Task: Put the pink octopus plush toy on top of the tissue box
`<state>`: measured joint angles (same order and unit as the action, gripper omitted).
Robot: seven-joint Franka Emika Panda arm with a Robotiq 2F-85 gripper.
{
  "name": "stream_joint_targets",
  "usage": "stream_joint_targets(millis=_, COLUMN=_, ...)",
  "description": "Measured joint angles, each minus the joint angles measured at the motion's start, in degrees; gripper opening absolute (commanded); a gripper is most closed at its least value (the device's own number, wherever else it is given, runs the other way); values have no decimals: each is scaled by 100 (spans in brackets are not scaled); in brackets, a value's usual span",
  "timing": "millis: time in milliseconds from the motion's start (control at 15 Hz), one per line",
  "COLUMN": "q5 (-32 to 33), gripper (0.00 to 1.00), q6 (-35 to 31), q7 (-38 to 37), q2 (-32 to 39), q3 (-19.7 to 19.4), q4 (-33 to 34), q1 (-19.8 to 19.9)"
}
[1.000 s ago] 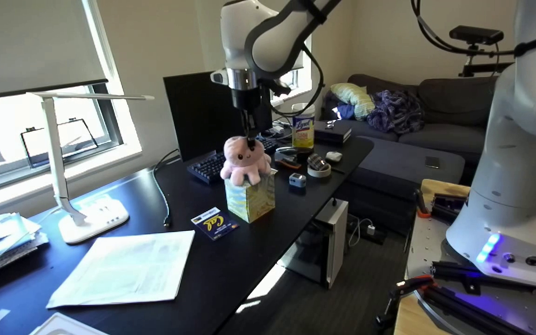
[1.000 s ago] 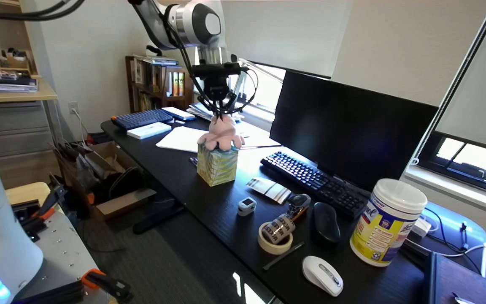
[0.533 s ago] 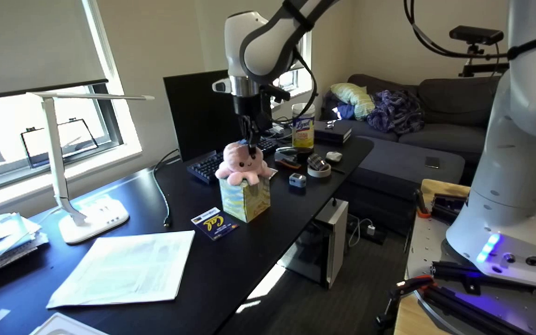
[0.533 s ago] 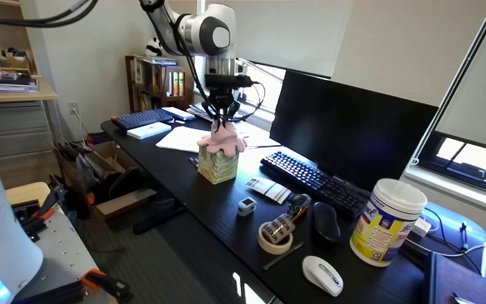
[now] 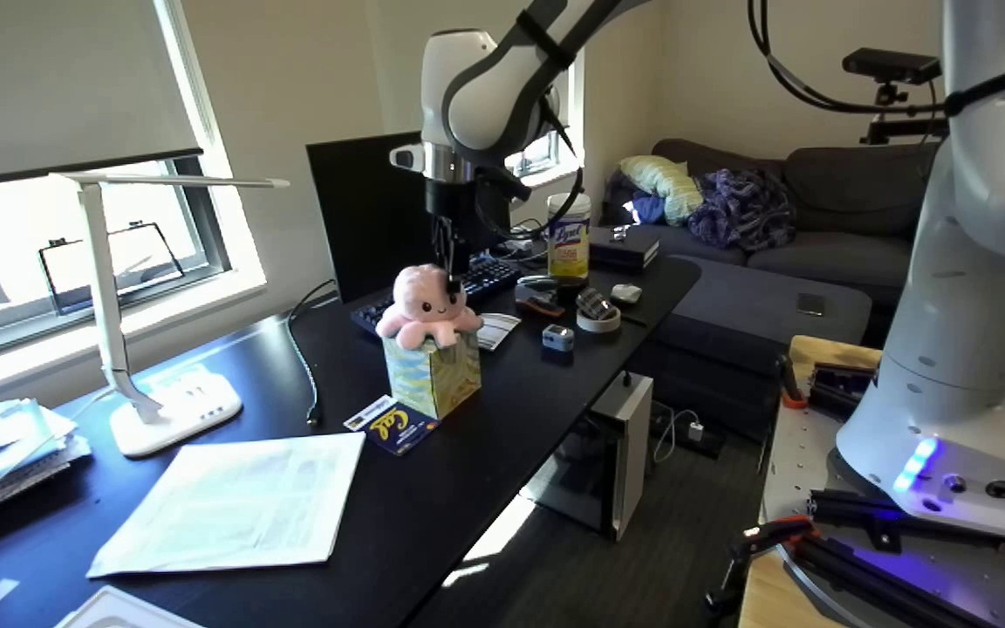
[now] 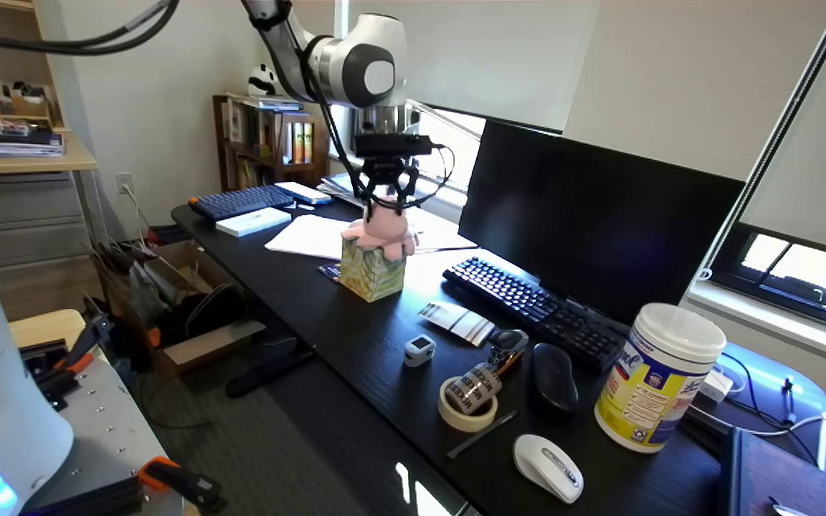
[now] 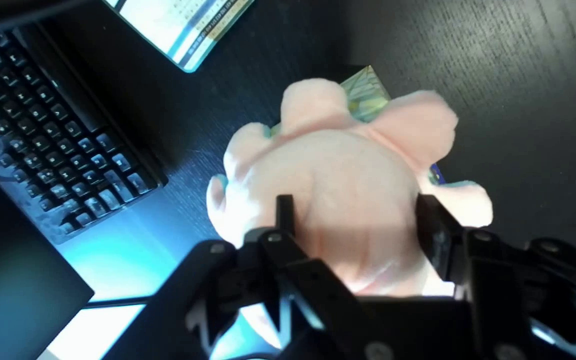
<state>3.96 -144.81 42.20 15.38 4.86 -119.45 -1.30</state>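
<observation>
The pink octopus plush toy (image 5: 422, 301) sits upright on top of the tissue box (image 5: 434, 380), its smiling face showing in an exterior view and its short legs draped over the box's upper edges. The box, patterned in yellow and green, stands on the black desk; in the wrist view only a corner of the tissue box (image 7: 366, 95) peeks out past the plush (image 7: 335, 160). My gripper (image 6: 385, 211) points down over the toy's head. Its fingers (image 7: 285, 212) are spread wide, one on each side of the rounded head; whether either still touches the fabric I cannot tell.
A blue card (image 5: 392, 425) lies against the box's base. Nearby are a keyboard (image 6: 528, 301), a monitor (image 6: 585, 222), a striped leaflet (image 6: 457, 322), a small grey device (image 6: 419, 350), tape rolls (image 6: 469, 403) and a wipes tub (image 6: 660, 380). A desk lamp (image 5: 101, 288) and papers (image 5: 232, 506) lie beyond.
The gripper has come down and its fingers have spread apart from their pinch on the head. The box and plush have slid a little toward the papers, shifting the blue card.
</observation>
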Motion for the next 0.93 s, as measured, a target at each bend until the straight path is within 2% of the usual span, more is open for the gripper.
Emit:
stream_joint_targets(millis=133, q5=-290, gripper=100, q6=-159, q7=8, q2=-100, q3=44, q4=-20, q1=76)
stream_joint_targets(millis=333, q5=-863, gripper=100, q6=-407, q7=12, q2=-460, q3=149, q4=-115, q1=171)
stream_joint_targets(millis=533, q5=-978, gripper=100, q6=-478, q7=-240, q2=-1057, q3=126, q4=-297, q1=170)
stream_joint_targets(millis=667, q5=-775, gripper=100, q6=-486, q7=-861, q2=-1583, q3=25, q4=-508, q1=165)
stream_joint_targets(millis=933, q5=517, gripper=100, q6=-346, q7=-2602, q2=-2736, q3=-171, q4=-1147, q1=266)
